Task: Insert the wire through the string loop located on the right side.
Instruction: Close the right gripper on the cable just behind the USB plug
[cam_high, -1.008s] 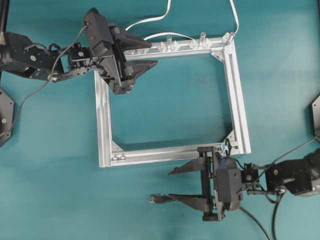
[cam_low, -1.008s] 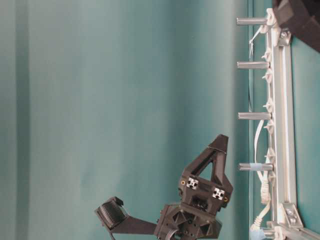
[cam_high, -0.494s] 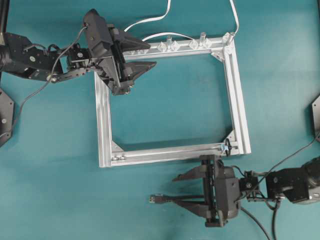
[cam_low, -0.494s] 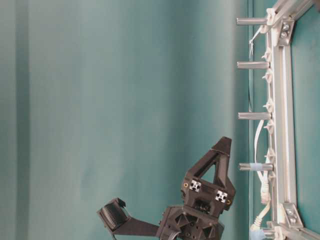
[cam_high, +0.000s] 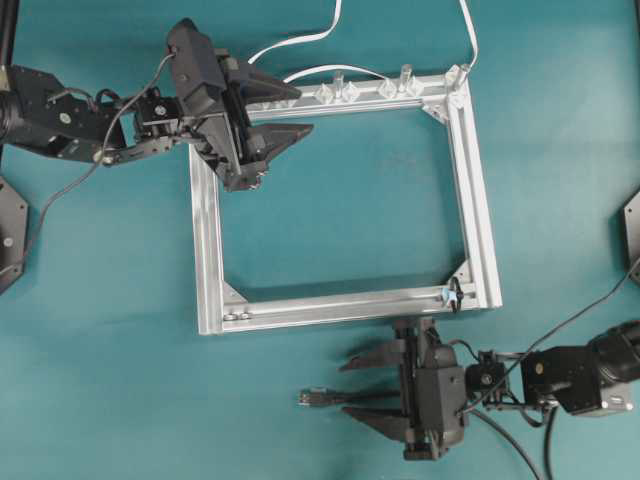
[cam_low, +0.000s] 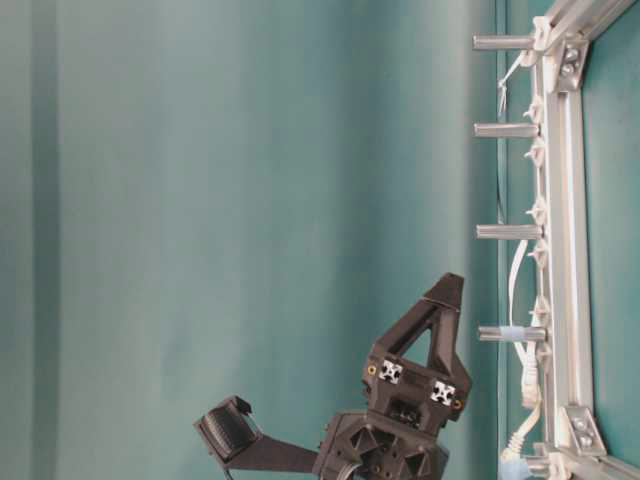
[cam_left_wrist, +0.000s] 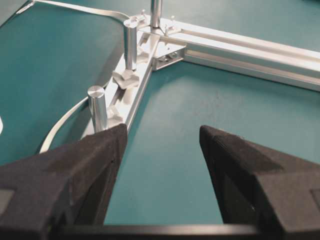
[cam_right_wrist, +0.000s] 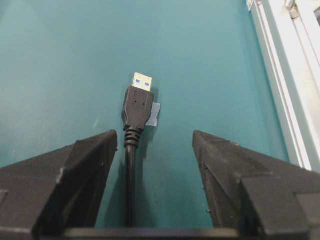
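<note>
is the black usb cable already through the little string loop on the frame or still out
Still out. The black cable's silver-tipped plug lies flat on the teal table between the right gripper's open jaws, apart from the tiny black string loop on the aluminium frame.

The wire (cam_right_wrist: 129, 165), a thin black cable, is seen lying flat on the teal worktop in the lower middle of the right wrist view, its black moulded plug ending in a silver tip that points up the frame. In the overhead view its plug (cam_high: 310, 398) lies at lower centre. The string loop (cam_high: 450, 295), tiny and black with a pale blue speck, is wrapped on the frame's lower bar near its right corner.
</note>
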